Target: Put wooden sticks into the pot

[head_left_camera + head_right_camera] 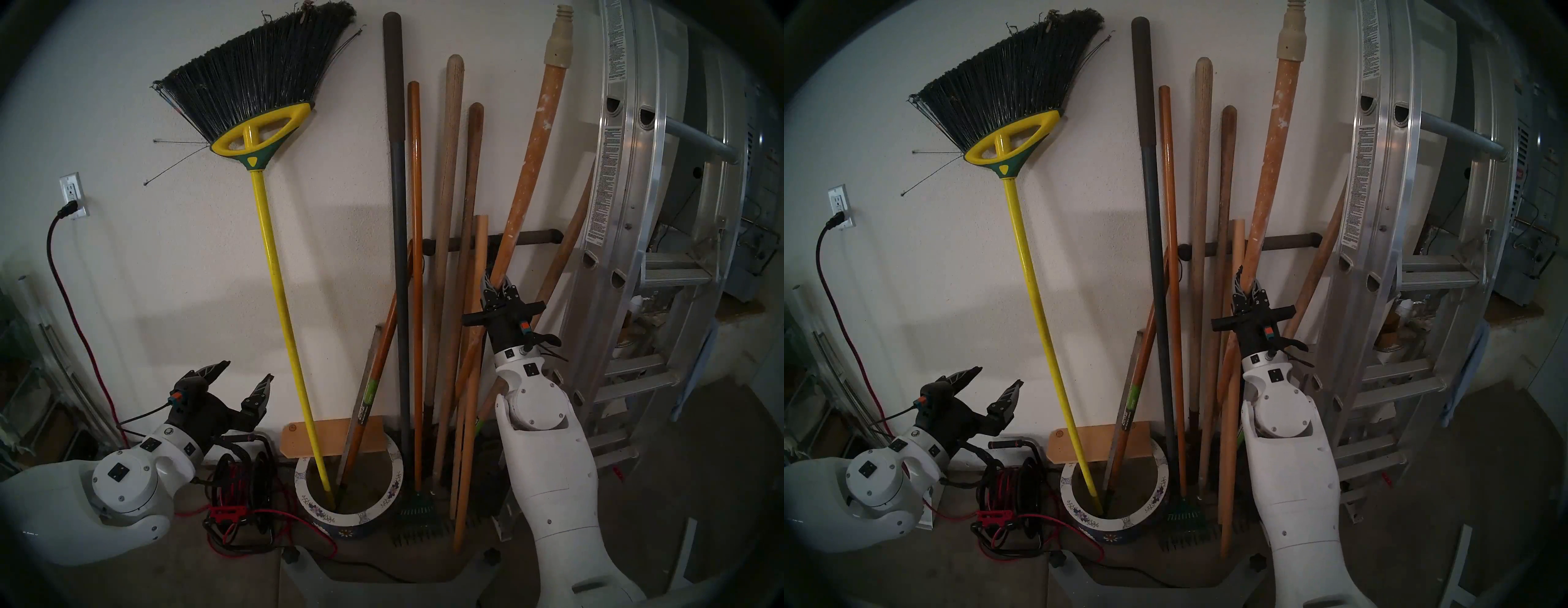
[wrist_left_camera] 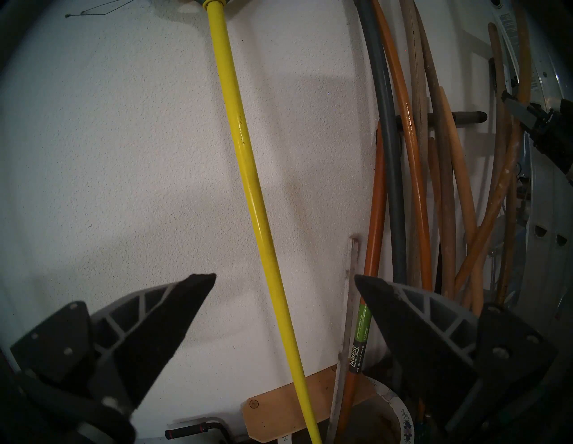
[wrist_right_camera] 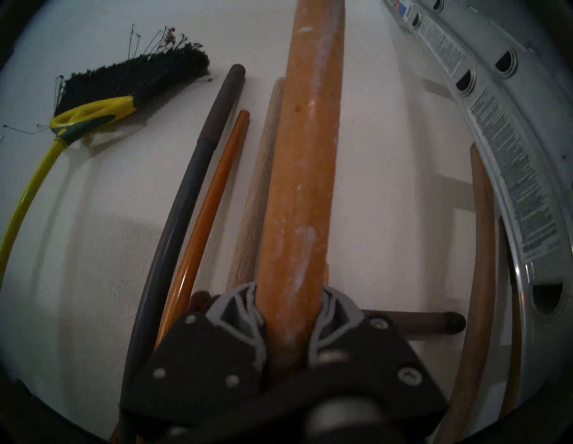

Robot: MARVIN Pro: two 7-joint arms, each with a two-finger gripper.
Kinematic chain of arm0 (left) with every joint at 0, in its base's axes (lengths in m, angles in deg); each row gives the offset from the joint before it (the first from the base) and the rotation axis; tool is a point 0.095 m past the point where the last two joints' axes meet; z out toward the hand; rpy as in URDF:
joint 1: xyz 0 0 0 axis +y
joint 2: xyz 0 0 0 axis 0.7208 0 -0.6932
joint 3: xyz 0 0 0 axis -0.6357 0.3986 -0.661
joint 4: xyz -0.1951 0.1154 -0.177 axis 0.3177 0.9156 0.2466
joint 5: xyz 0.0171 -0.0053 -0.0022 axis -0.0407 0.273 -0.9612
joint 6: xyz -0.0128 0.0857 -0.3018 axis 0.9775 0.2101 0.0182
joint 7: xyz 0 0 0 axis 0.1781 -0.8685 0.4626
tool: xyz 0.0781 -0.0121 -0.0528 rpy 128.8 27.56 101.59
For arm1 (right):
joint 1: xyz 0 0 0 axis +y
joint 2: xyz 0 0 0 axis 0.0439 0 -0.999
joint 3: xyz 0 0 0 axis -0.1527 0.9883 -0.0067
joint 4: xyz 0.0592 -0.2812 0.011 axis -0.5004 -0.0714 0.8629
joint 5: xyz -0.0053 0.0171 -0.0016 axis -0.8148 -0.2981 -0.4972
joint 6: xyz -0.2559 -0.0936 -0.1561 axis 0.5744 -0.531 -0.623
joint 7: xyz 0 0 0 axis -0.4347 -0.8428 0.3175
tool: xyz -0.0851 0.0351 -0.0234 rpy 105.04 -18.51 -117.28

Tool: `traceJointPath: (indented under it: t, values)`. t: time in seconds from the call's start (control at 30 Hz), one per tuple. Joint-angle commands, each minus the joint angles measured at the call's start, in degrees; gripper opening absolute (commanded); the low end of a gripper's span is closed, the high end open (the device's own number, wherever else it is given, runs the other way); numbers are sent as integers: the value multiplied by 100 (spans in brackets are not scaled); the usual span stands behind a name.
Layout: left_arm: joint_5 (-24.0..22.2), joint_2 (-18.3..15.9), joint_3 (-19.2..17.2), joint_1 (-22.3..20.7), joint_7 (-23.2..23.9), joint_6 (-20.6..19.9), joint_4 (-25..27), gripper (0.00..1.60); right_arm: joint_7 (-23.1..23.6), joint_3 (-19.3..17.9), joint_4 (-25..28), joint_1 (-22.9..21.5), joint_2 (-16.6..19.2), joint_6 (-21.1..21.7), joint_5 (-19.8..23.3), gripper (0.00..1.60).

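My right gripper [image 1: 498, 282] [image 1: 1246, 284] [image 3: 288, 294] is shut on the white-speckled wooden stick [image 1: 535, 144] [image 1: 1272, 140] [image 3: 300, 186], which leans up to the right and ends in a cream threaded tip. Its lower end is hidden among the other handles. A shorter plain stick [image 1: 469, 424] [image 1: 1229, 424] stands just left of my right arm, its foot on the floor. The flowered pot [image 1: 339, 516] [image 1: 1100, 521] [image 2: 400, 412] sits on the floor left of them. It holds a yellow broom [image 1: 280, 276] and an orange handle. My left gripper [image 1: 246, 373] [image 1: 997, 377] [image 2: 284, 277] hangs open and empty, low at the left.
A dark grey pole [image 1: 399, 254], an orange rake handle [image 1: 416, 254] and several wooden handles lean on the wall between pot and right arm. An aluminium ladder [image 1: 636, 212] stands at the right. A cord reel [image 1: 242, 479] sits left of the pot, a wooden board [image 1: 335, 433] behind the pot.
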Motion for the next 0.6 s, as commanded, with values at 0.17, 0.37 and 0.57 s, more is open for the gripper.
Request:
traceJointPath:
  t: [0.17, 0.37, 0.57]
  values:
    - [-1, -15, 4, 1, 4, 7, 22, 160, 20, 235, 1056, 434, -102, -73, 65, 0]
    - [-17, -26, 4, 2, 4, 14, 22, 160, -3, 317, 1487, 641, -85, -56, 81, 0]
    - [-32, -37, 5, 3, 3, 20, 21, 160, -32, 390, 1904, 850, -70, -48, 99, 0]
